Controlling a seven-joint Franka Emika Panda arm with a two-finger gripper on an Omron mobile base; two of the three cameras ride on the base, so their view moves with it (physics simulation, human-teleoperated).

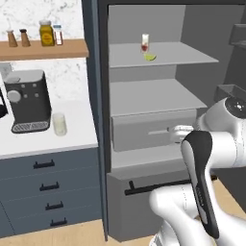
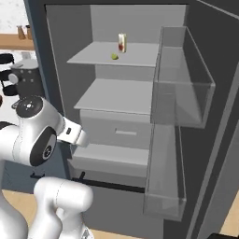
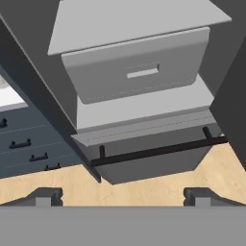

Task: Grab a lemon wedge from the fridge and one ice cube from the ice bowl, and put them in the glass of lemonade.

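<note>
The fridge (image 1: 192, 29) stands open, showing pale grey shelves. A tiny yellow-green lemon wedge (image 1: 150, 57) (image 2: 114, 56) lies on the upper shelf beside a small pale bottle with a red mark (image 1: 145, 42). The glass of lemonade (image 1: 59, 124) stands on the white counter, right of the coffee machine. My gripper (image 3: 124, 197) is open with nothing between its fingers. It hangs low in front of the fridge drawer (image 3: 137, 72), well below the wedge's shelf. The ice bowl and ice cube are out of view.
A dark coffee machine (image 1: 29, 101) sits on the counter, and jars stand on the wooden wall shelf (image 1: 72, 48). Clear door bins (image 2: 182, 84) jut from the open fridge door on the right. A black bar handle (image 3: 158, 151) crosses the fridge's bottom drawer. Blue cabinet drawers (image 1: 48, 187) are at left.
</note>
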